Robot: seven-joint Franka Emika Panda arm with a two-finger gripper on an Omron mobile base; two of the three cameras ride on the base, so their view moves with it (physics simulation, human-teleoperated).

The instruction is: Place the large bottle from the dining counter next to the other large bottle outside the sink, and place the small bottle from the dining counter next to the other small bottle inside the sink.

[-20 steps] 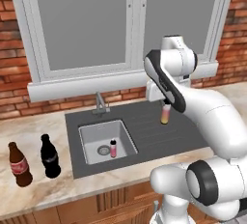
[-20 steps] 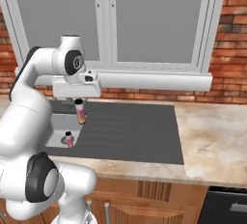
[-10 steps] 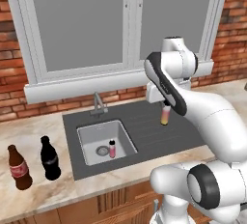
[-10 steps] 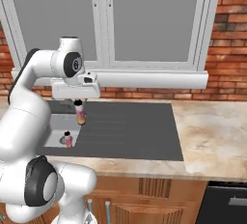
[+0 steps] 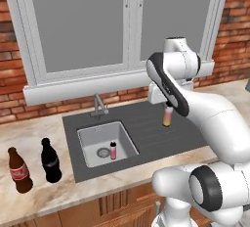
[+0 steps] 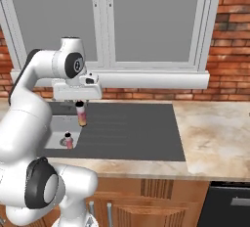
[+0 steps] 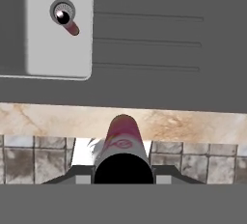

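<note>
Pincer (image 5: 167, 107) gripped your small bottle (image 5: 167, 117) and barely shifted over the past second, hanging right of the sink (image 5: 88, 140) at mid-frame, undelivered.

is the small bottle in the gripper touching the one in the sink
Apart. In the left base view the held small bottle hangs over the drainboard, with grey sink surface between it and the sink bottle standing in the basin.
</note>
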